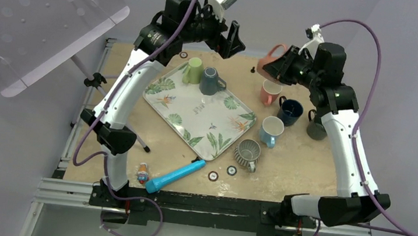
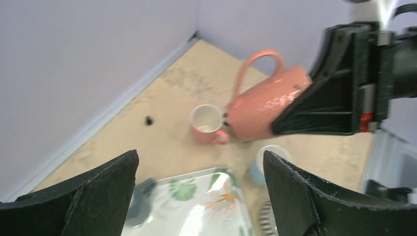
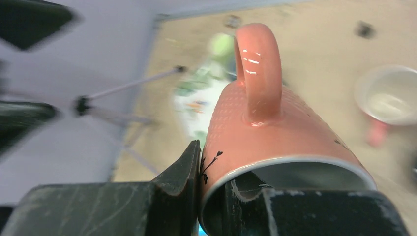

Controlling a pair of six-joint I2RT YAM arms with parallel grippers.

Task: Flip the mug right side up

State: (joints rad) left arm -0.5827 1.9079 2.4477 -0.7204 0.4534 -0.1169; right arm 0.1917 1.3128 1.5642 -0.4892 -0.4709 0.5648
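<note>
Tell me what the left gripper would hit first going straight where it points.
Probably the small pink mug, centred ahead of the open left gripper. The held mug sits just right of that line; depth is unclear.

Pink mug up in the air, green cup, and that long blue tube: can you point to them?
pink mug (image 2: 265, 105): left wrist view, on its dimpled side.
green cup (image 1: 193, 70): top external view, on its side wall.
blue tube (image 1: 176, 175): top external view, on its middle.
</note>
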